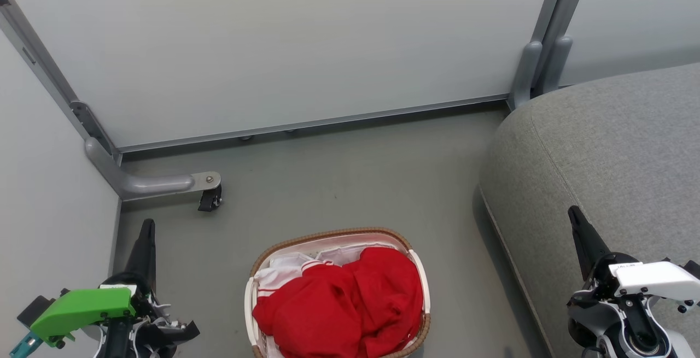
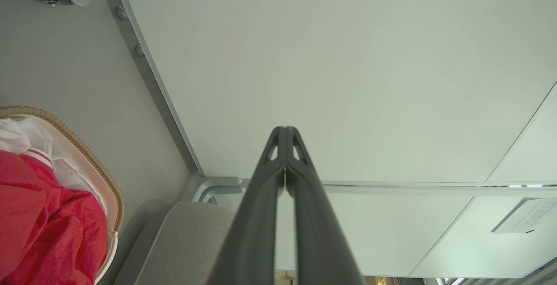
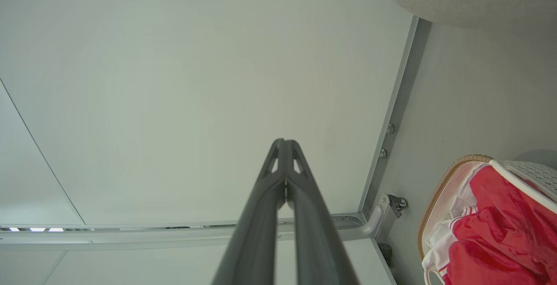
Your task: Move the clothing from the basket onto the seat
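Empty left pincer (image 1: pixel 147 226) closed, fingers pointing forward, empty right pincer (image 1: pixel 573 214) closed likewise

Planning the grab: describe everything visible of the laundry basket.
The basket is oval, white plastic with a brown woven rim and a white handle on each side. It stands upright on the grey floor, left of the grey seat in the head view and apart from it. Red clothing fills most of it, heaped to the rim, with white fabric at the far end. Its near end is cut off by the picture's edge.
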